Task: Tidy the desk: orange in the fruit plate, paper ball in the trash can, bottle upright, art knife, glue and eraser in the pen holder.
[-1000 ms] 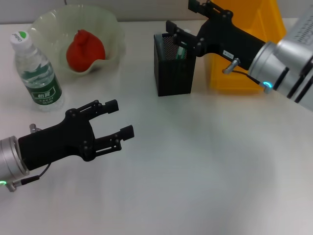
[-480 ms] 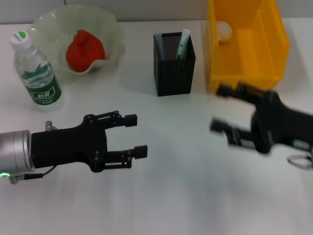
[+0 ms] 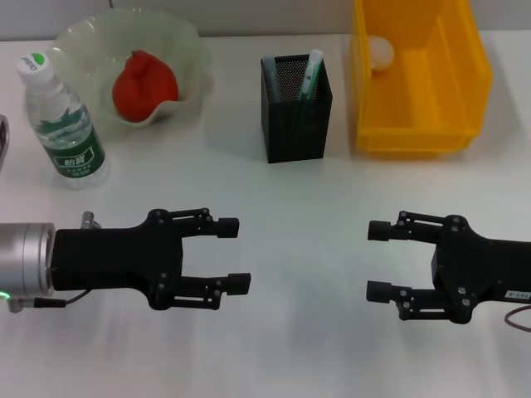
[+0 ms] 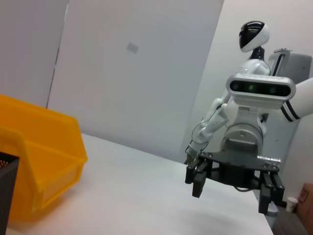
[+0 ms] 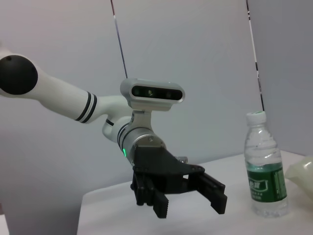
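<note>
Both grippers, left point(image 3: 232, 253) and right point(image 3: 375, 261), hover spread, arms cropped.

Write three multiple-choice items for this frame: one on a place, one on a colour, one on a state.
1. Where is the orange?
A. In the yellow bin
B. In the fruit plate
C. On the bare desk

2. What colour is the pen holder?
A. Black
B. White
C. Red

3. How is the bottle standing?
A. Lying on its side
B. Upside down
C. Upright

Answers:
1 B: the orange sits inside the pale fruit plate.
2 A: the mesh pen holder is black, standing beside the yellow bin.
3 C: the bottle stands cap up on the desk.

Both the left claw and right claw are open and hold nothing.
</note>
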Controlling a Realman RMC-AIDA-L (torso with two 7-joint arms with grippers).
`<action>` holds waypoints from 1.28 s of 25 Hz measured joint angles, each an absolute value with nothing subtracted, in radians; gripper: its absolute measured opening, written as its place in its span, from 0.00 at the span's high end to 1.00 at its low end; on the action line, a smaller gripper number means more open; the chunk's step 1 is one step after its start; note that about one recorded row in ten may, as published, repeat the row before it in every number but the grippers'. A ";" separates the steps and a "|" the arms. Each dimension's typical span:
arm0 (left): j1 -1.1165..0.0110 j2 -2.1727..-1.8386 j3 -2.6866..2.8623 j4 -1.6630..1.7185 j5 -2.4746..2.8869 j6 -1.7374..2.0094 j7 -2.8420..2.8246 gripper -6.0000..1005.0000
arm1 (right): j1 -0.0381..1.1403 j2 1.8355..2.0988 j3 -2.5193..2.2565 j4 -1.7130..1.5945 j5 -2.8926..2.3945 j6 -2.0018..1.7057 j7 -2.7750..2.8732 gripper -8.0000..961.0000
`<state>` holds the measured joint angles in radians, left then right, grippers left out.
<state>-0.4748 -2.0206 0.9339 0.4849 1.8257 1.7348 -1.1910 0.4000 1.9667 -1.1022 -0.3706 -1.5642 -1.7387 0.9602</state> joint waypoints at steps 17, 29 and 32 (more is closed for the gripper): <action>-0.473 -2.019 0.937 0.504 1.847 1.753 -1.192 0.20 | 0.425 1.966 -1.111 -0.371 -1.588 -1.739 0.970 0.21; -0.476 -2.019 0.934 0.505 1.847 1.758 -1.188 0.20 | 0.429 1.970 -1.112 -0.371 -1.590 -1.743 0.970 0.21; -0.476 -2.019 0.934 0.505 1.847 1.758 -1.188 0.20 | 0.430 1.970 -1.112 -0.371 -1.591 -1.745 0.970 0.21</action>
